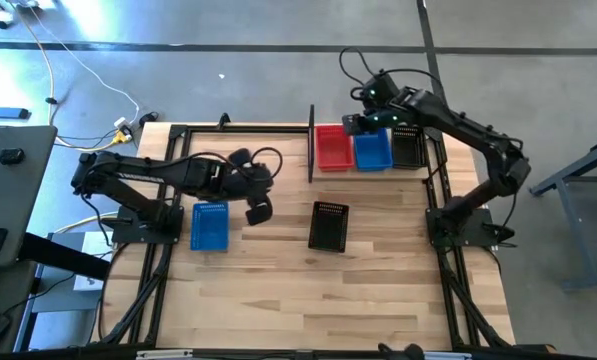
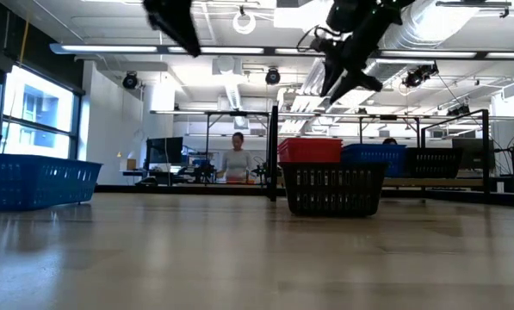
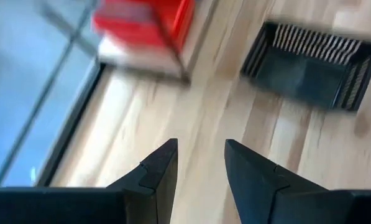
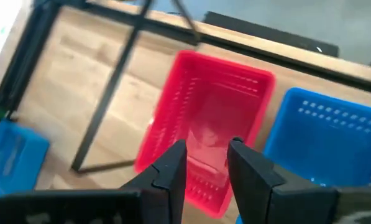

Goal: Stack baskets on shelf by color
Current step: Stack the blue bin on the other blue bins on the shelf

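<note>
right tool (image 4: 205,163) fingers apart, empty, hovering over red basket (image 4: 209,129) on shelf (image 1: 311,143); blue basket (image 4: 334,140) beside.

Red (image 1: 332,147), blue (image 1: 372,150), black baskets (image 1: 408,149) side by side on shelf (image 1: 311,142); loose blue (image 1: 209,225), black (image 1: 329,225) on table.

On the shelf (image 1: 311,150), black-framed with a pale wood floor, sit a red basket (image 1: 332,147), a blue basket (image 1: 372,150) and a black basket (image 1: 408,148). A slat-sided black loose basket (image 1: 328,226) and a blue loose basket (image 1: 210,226) lie on the light wooden table (image 1: 278,290).
</note>
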Tool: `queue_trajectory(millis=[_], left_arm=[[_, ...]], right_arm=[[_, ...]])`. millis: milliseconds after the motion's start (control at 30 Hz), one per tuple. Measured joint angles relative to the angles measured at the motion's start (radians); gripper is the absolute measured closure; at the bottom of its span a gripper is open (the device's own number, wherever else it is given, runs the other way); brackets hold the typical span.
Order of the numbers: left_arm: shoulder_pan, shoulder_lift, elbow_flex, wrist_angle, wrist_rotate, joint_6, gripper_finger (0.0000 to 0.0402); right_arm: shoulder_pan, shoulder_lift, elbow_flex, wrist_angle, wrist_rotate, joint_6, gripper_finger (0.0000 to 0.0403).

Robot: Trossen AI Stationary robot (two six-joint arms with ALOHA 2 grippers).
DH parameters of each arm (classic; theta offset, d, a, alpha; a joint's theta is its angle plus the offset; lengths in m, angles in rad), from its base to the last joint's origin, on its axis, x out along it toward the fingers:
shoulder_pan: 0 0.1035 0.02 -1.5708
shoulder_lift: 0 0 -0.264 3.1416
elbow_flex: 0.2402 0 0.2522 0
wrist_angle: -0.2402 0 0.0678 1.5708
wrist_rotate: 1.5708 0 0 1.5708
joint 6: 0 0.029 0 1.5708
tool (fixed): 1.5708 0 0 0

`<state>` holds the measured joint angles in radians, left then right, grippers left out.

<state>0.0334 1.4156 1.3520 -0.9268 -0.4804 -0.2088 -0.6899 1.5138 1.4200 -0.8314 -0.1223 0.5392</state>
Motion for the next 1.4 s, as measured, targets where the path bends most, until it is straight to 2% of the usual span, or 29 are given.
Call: queue_trajectory(millis=[367,467,833,1233,1400], left_arm=[[-0.015,-0.036,-0.004,-0.362,-0.014,-0.410,0.0280],[-0.029,-0.064,-0.062,-0.401,-0.020,-0.524,0.0280],[-0.042,-0.225,-0.311,-0.414,0.105,-0.875,0.0280],[-0.042,-0.260,-0.514,-0.420,0.266,-1.032,0.0280],[-0.042,-0.259,-0.569,-0.418,0.291,-1.072,0.0280]], right_arm=[[0.096,-0.062,0.000,-0.002,-0.012,-0.122,0.0300],[0.125,-0.063,0.000,0.001,-0.012,-0.122,0.0300],[0.176,-0.063,0.000,0.007,-0.012,-0.148,0.0300],[0.175,-0.063,0.000,0.030,0.001,-0.148,0.0301],[0.175,-0.063,0.000,0.032,0.001,-0.148,0.0301]])
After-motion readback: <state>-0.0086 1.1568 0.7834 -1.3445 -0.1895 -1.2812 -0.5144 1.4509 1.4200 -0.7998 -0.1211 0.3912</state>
